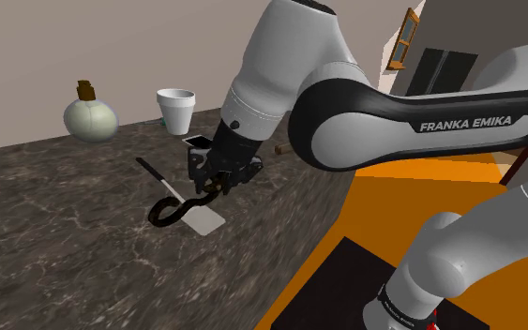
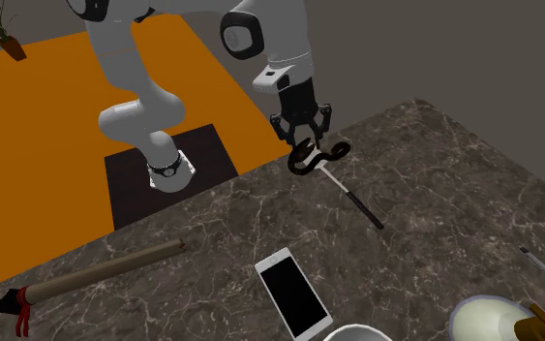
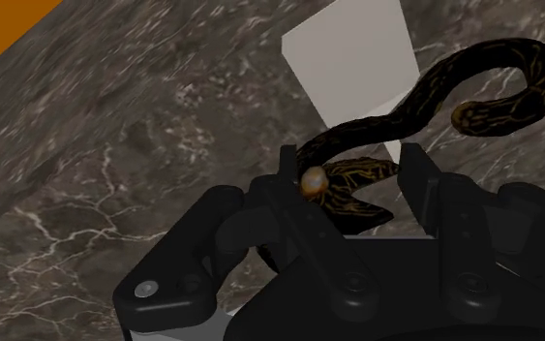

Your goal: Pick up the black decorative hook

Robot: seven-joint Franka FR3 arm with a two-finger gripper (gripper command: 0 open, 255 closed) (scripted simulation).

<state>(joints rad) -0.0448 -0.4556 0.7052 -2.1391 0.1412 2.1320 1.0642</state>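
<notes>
The black hook point(image 1: 170, 213) curls over the pale blade of a spatula point(image 1: 207, 219) lying on the dark marble table point(image 1: 55, 253). The gripper point(image 1: 213, 186) has its fingers closed on the hook's near end. A white cup point(image 1: 176, 110) stands beyond the spatula's handle.

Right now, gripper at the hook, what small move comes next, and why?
Probably a short, straight lift: the gripper looks shut on the near end of the black hook, and its loop lies across the spatula blade, so sideways motion could drag it.
</notes>
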